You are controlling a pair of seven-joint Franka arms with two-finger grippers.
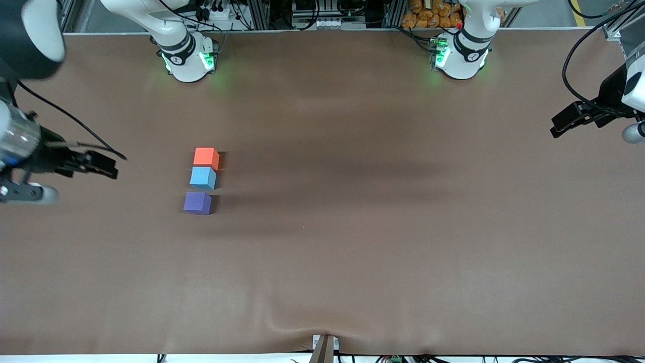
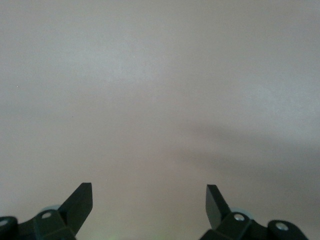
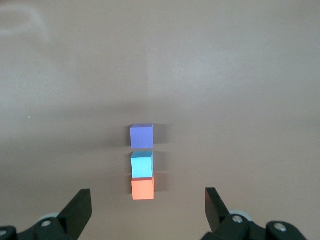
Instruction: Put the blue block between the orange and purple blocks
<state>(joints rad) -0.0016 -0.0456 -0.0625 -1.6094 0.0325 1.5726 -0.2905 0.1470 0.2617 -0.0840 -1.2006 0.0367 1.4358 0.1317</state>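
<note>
Three cubes on the brown table, one of each colour: 1 orange block, 1 blue block, 1 purple block. They sit in a short column, centre-left of the front view, toward the right arm's end of the table. Orange is uppermost in frame, so farthest from the front cam; purple is lowest, so nearest. Blue is between them, touching or just about touching orange, w/ a thin strip of table showing between blue and purple. The row is slightly slanted: purple sits a bit further toward the frame's left edge than orange.

Right wrist view shows the same 3 in a line at frame centre: purple at the top, blue in the middle, orange at the bottom, blue against orange, small gap to purple.

Two arms, two grippers. Right gripper is at the left edge of the front view, about level w/ the cubes, well apart from them, over bare table; jaws spread wide, nothing between them. In its own view the two fingertips frame the bottom corners.

Left gripper is at the upper right edge of the front view, over the table's end, far from the cubes. Jaws spread, nothing held; its wrist view shows only bare table past the two fingertips.
</note>
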